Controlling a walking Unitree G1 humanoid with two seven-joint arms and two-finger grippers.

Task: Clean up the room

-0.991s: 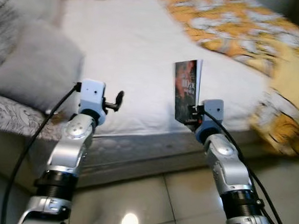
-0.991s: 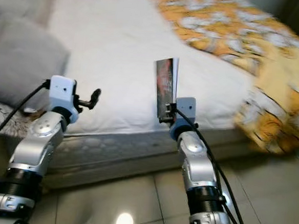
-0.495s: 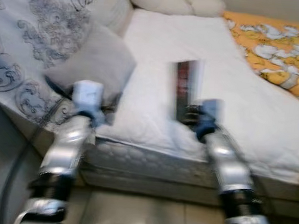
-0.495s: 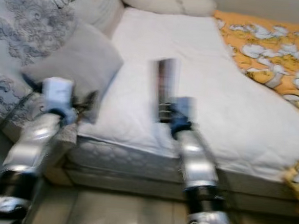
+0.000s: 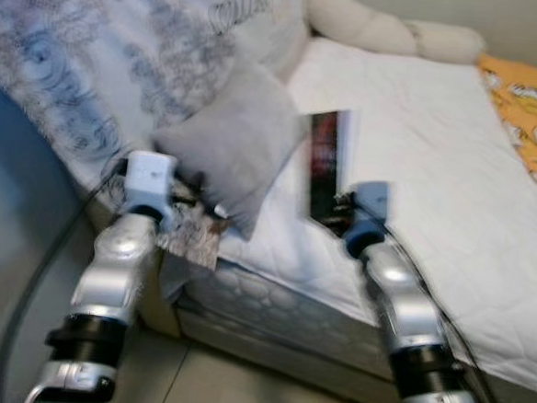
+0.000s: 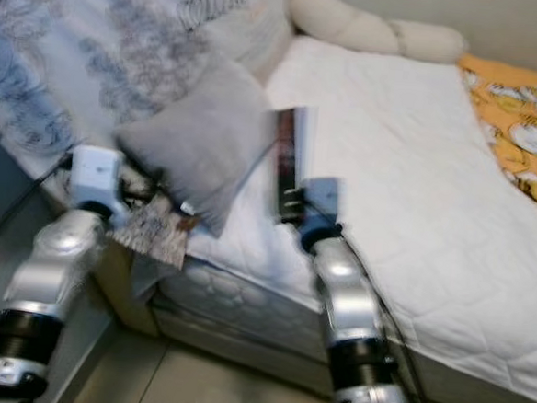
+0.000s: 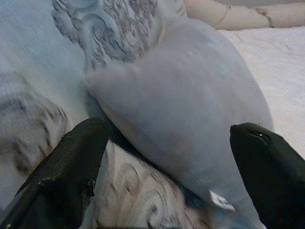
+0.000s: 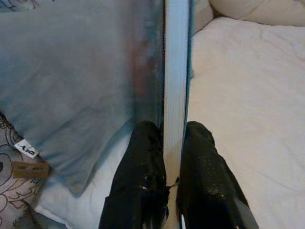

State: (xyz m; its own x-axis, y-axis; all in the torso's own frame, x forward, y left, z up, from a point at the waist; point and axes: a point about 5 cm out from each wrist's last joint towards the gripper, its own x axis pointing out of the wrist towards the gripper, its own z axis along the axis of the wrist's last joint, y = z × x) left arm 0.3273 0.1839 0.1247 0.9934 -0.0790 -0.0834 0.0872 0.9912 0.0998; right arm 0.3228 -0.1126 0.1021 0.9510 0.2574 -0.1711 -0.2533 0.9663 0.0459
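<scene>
Right gripper point(image 8: 171, 157): raised over the near edge of the bed, both black fingers point(image 8: 143, 167) pressed against the lower end of a book, one on each cover.
Book point(image 5: 326, 164): thin, dark cover with red print, white page block; held upright on end above the bed's near edge, standing straight up out of the right gripper, just beside the grey pillow's corner.
Left gripper point(image 7: 157, 157): held level near the bed's corner, fingers spread wide apart with nothing between them; pointed at the grey pillow, which lies just beyond the fingertips.
Patterned fabric point(image 5: 188, 237): brown and white swirls, hanging off the bed's corner below the grey pillow, a small tag showing beside it in the right wrist view.
Bed point(image 5: 418, 175): white quilted mattress cover, running away from the robot; side panel with a stitched pattern above a tiled floor.
Grey pillow point(image 5: 231, 148): plain, square, resting tilted on the bed near its corner, leaning on the large cushion.
Large cushion point(image 5: 122, 53): pale with grey scrollwork and lettering, propped behind the grey pillow.
Cream bolster point(image 5: 391, 30): long, lying across the far end of the bed.
Orange blanket point(image 5: 533, 114): white cartoon print, on the far side of the bed from the grey pillow.
</scene>
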